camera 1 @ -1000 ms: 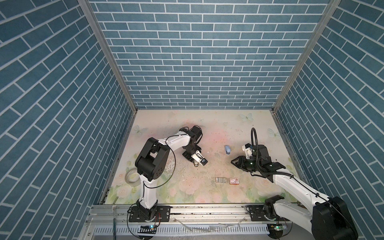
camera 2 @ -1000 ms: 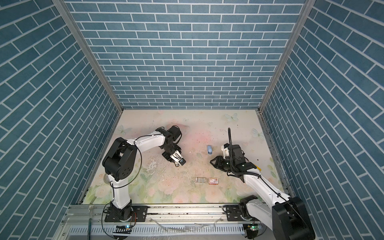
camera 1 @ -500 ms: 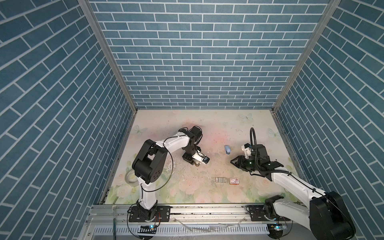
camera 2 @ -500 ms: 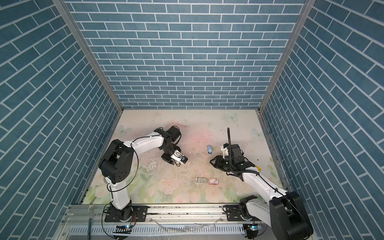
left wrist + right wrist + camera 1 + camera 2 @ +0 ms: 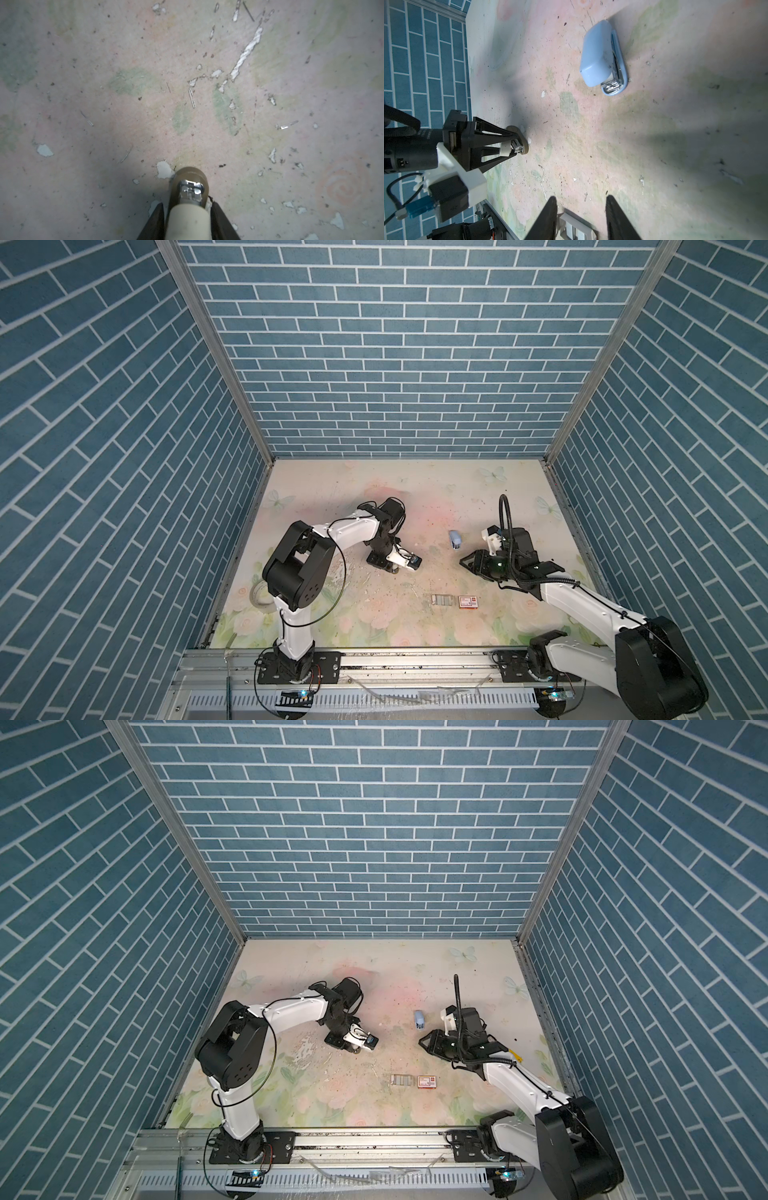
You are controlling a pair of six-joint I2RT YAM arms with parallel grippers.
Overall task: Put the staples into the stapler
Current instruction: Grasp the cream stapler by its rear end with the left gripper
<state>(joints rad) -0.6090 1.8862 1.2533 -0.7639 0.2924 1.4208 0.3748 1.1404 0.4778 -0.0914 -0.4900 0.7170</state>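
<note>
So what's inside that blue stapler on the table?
The blue stapler shows a shiny metal part between top and base; whether it is loaded is hidden by its closed top.

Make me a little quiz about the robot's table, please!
1. True or false: the blue stapler lies on the table, with no gripper holding it.
2. What lies next to the staples? A a red-and-white box; B the blue stapler; C a cup.
3. Which gripper grips the brown and cream stapler?
Key: 1 true; 2 A; 3 the left gripper.
</note>
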